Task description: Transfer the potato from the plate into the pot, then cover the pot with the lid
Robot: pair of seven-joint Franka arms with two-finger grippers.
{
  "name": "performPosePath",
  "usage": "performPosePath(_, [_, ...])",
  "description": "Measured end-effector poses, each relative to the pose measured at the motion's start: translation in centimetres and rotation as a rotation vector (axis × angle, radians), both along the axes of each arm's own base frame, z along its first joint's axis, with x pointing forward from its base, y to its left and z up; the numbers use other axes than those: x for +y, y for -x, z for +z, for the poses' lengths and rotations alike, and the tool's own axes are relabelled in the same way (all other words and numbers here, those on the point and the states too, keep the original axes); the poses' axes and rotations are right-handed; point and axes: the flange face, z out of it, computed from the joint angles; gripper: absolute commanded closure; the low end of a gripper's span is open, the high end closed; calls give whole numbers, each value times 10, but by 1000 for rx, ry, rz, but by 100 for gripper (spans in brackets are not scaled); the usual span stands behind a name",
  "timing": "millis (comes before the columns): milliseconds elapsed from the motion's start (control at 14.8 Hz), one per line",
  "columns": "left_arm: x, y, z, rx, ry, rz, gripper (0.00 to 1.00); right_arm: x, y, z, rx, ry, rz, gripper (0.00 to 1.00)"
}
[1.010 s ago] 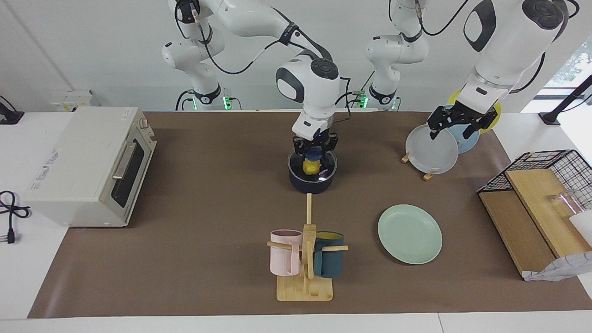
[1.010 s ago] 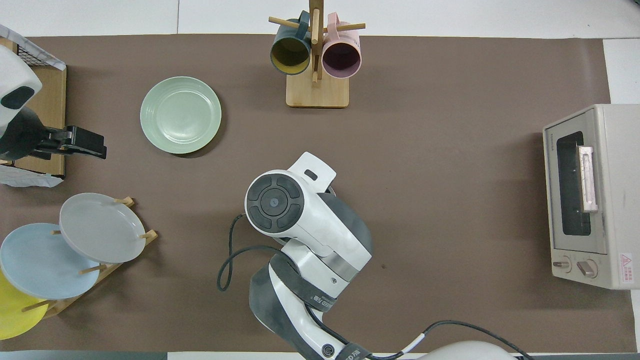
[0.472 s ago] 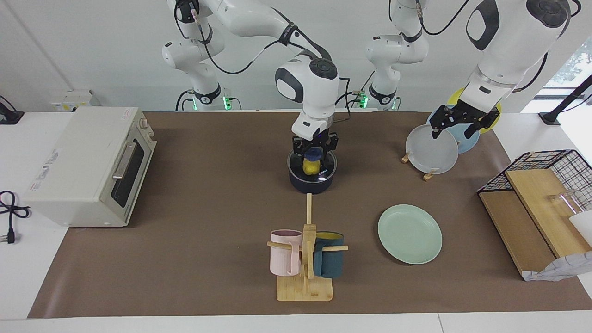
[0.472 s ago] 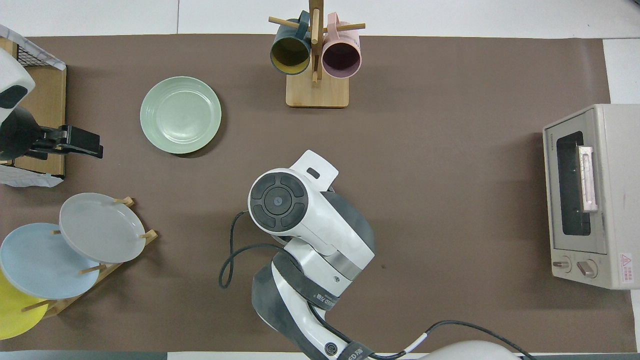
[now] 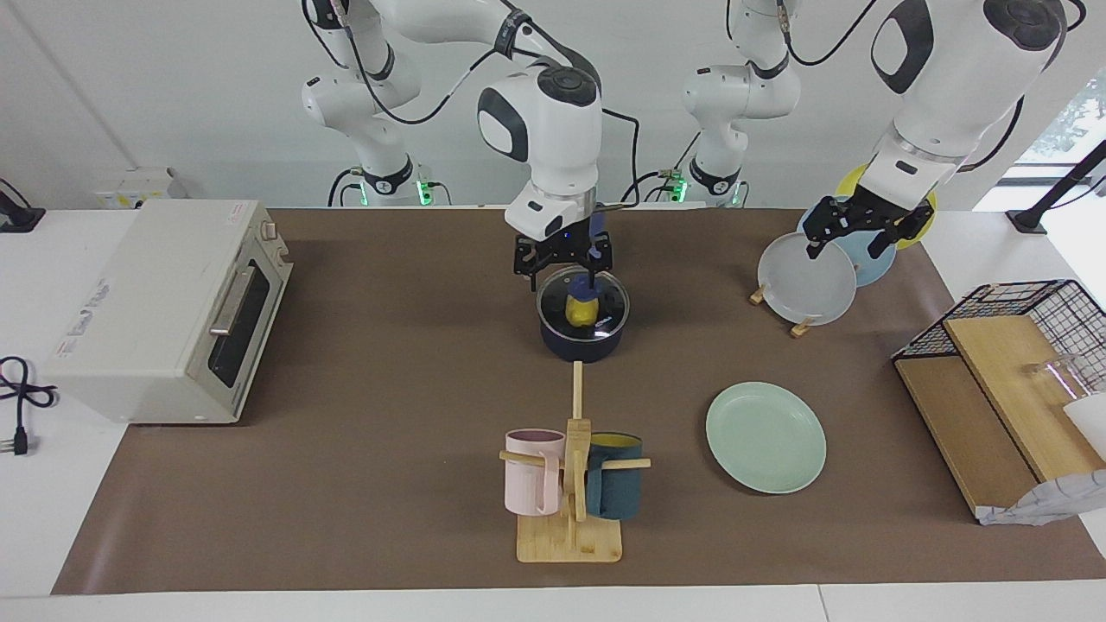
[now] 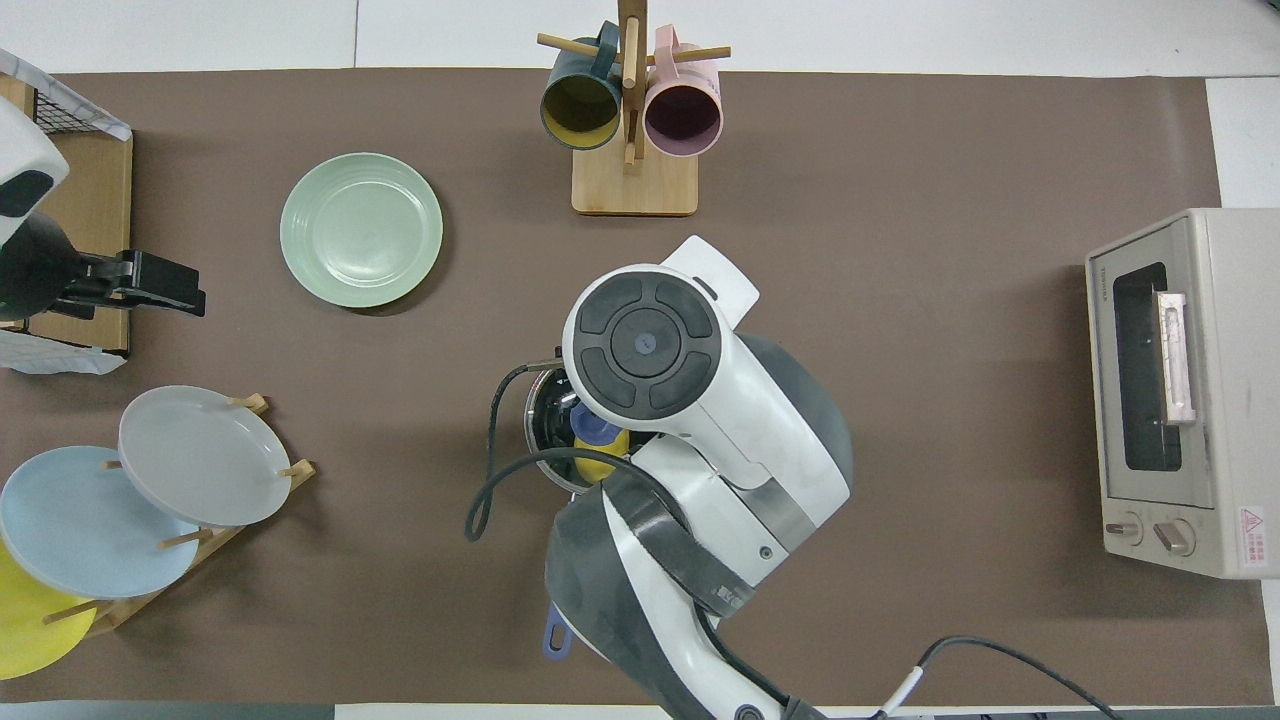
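Right tool [image 5: 563, 259] over lid [image 5: 605, 308] (open) | potato [image 5: 580, 310] in pot [image 5: 581, 345]

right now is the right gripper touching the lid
Apart. The facing view shows the right gripper raised above the lid, which sits on the pot.

1. In the overhead view, most of the pot [image 6: 545, 420] and much of the lid [image 6: 560, 400] are covered by the right arm; only a crescent of the rim is seen.
2. The potato [image 6: 600, 462] is seen there as a yellow chunk beside the knob.
3. The yellow plate [image 6: 25, 625] at the bench corner is cut off by the picture's edge.
4. The left gripper [image 6: 165, 285] is seen whole, but its arm is cut off at the edge.
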Motion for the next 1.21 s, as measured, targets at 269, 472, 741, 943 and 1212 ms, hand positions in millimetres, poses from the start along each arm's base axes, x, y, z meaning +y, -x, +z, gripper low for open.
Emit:
performPosePath(269, [0, 0, 0, 0, 0, 0, 0, -61, -5, 46, 56, 69, 35, 0])
performPosePath(472, [0, 0, 0, 0, 0, 0, 0, -160, -17, 95, 86, 100, 98, 0])
performPosePath(741, [0, 0, 0, 0, 0, 0, 0, -263, -5, 141, 130, 106, 100, 0])
performPosePath(943, [0, 0, 0, 0, 0, 0, 0, -293, 7, 151, 148, 103, 81, 0])
performPosePath(1212, [0, 0, 0, 0, 0, 0, 0, -327, 7, 136, 178, 79, 26, 0])
